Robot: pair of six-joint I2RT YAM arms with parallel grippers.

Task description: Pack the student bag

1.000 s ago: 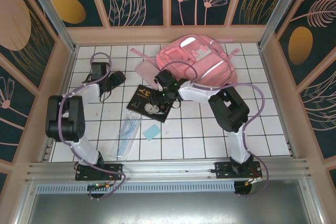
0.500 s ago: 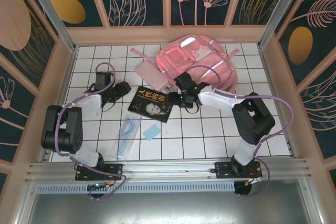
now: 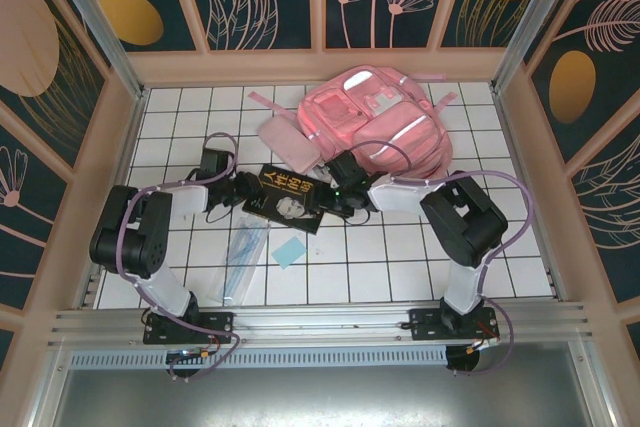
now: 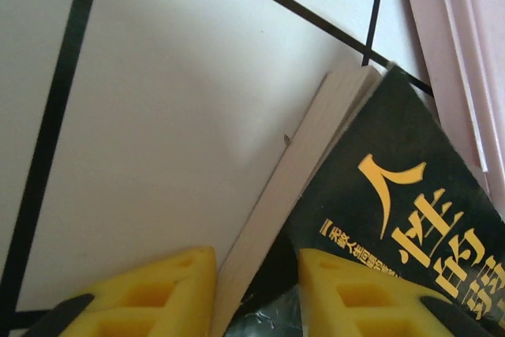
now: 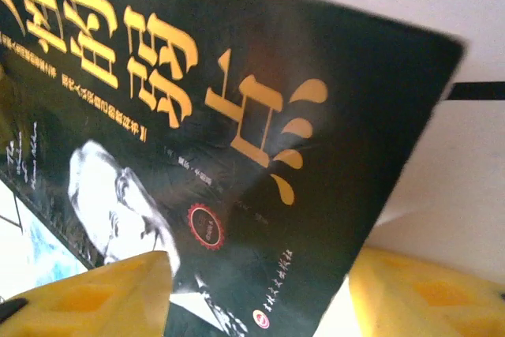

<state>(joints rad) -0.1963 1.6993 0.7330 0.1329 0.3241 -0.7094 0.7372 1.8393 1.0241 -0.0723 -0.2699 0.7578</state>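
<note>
Clear plastic packet [image 3: 243, 255] and a blue paper square [image 3: 290, 252] lie nearest me on the white tiled desk [image 3: 400, 257]. Beyond, a glossy black book [image 3: 288, 197] sits between my left fingers [image 4: 158, 293], narrowly parted astride its page edge, whether pinching I cannot tell, and my right fingers [image 5: 102, 297], spread wide around its corner, gripping nothing. Farthest, a flat pink case [image 3: 285, 142] lies just beside the soft pink student bag [image 3: 385, 122].
</note>
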